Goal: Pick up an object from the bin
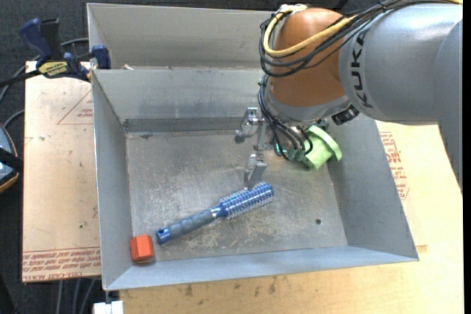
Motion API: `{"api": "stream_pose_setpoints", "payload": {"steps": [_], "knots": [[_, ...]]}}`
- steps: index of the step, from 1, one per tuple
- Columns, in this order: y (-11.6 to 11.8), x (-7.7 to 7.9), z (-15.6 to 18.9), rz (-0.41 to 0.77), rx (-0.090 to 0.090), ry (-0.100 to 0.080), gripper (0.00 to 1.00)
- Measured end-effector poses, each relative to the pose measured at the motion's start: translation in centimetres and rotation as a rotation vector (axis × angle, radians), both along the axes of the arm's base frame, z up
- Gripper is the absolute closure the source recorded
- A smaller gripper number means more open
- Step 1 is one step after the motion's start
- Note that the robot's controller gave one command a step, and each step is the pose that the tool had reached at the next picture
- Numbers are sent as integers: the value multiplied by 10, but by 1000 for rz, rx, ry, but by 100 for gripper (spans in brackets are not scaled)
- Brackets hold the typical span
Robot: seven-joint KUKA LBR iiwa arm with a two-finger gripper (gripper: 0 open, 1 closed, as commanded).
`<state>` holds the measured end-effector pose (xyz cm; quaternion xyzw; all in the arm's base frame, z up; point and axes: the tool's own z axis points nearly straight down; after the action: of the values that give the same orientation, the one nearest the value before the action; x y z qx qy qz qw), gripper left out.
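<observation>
my jaws just above brush (221, 209) head; spread or pressed, I cannot tell; nothing seen between | brush flat on bin (176, 173) floor, clear, so reachable | green lump (320, 149) beyond brush head | orange block (142, 248) by brush handle tip

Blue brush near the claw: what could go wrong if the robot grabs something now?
1. The claw sits by the bristly end of the blue brush, not its middle. Grabbed there, the long handle could tip down and the brush might slip out.
2. A green thing lies right beside the claw, partly hidden under the arm. It could get bumped or pushed when the arm moves.
</observation>
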<state>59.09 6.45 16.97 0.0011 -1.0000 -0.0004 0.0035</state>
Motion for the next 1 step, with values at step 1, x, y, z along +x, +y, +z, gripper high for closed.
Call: {"api": "stream_pose_setpoints", "payload": {"steps": [1], "knots": [[-13, -34, -92, 232, 2, -12, 0]]}}
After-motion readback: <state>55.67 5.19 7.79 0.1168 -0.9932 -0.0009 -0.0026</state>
